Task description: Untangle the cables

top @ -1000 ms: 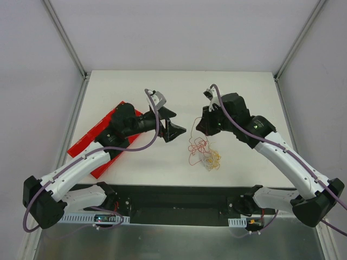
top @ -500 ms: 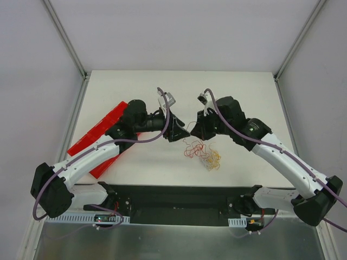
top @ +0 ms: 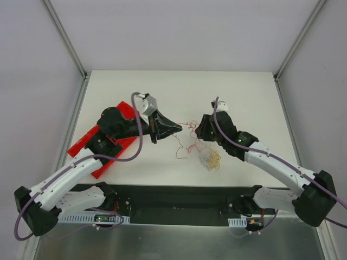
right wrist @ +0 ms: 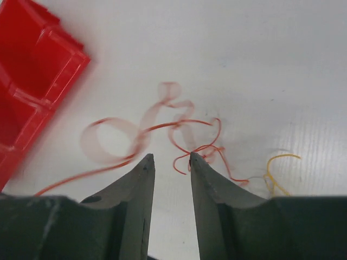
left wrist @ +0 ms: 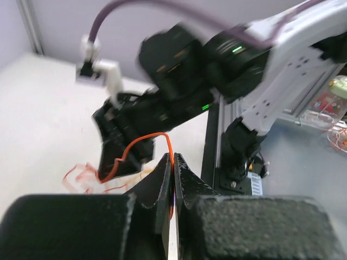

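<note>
We see the left tool (left wrist: 173, 158) clamped on an orange strand (left wrist: 145, 140) in the left wrist view. Its two fingers are pressed together with the wire pinched in the seam. The top view cannot show this, since the left tool (top: 177, 128) is only a dark wedge there. The same wrist view shows the strand arcing over to the right arm's black tool head, lifted off the tabletop (top: 244, 92).

The right wrist view shows the right tool (right wrist: 168, 158) with its fingers apart and a bare gap between them. Red strands (right wrist: 190, 135) curl on the white surface just ahead, one touching the right-hand fingertip. A yellow strand (right wrist: 277, 172) lies off to the side.

Only the top view gives the whole layout. The cables (top: 190, 135) are strung between the two tools mid-tabletop, with a loose end trailing toward the near edge. A whitish-yellow clump (top: 210, 158) sits just beside the right tool (top: 199, 131).

The red bin (top: 89, 138) lies by the left edge, partly under the left arm. There is open white surface behind and to the right of the cables. The near edge is close to the clump.
</note>
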Controlling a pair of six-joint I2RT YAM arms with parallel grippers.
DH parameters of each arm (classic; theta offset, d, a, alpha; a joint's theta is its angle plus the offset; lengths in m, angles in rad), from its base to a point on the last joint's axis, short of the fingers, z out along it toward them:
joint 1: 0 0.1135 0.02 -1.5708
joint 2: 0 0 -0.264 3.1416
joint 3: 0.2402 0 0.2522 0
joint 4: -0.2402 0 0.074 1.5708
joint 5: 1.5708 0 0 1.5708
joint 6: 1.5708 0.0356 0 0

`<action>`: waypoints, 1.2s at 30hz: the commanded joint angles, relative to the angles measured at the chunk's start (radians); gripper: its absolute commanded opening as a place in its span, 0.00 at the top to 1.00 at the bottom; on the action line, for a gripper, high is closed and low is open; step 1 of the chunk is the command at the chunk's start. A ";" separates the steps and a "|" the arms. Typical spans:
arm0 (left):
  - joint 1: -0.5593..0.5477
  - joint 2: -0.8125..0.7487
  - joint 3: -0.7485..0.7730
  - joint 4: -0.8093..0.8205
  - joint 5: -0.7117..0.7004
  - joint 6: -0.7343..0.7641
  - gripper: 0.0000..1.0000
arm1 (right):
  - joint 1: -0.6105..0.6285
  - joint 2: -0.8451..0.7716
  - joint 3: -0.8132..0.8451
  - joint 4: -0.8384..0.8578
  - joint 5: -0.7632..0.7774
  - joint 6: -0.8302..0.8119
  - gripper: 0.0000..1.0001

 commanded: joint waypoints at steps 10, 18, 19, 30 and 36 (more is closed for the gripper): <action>-0.017 -0.246 -0.057 0.160 -0.059 0.051 1.00 | -0.298 0.302 0.061 0.285 -0.499 0.039 0.52; -0.015 -0.209 -0.040 0.107 -0.091 0.067 1.00 | -0.268 0.187 0.013 -0.036 -0.688 -0.377 0.34; -0.014 -0.206 -0.037 0.107 -0.088 0.068 1.00 | -0.255 0.176 -0.007 0.011 -0.748 -0.357 0.33; -0.015 -0.223 -0.035 0.106 -0.070 0.076 1.00 | -0.081 0.206 -0.158 0.515 -0.915 -0.158 0.29; -0.014 -0.235 -0.034 0.112 -0.073 0.076 1.00 | -0.074 0.174 -0.184 0.553 -0.849 -0.124 0.29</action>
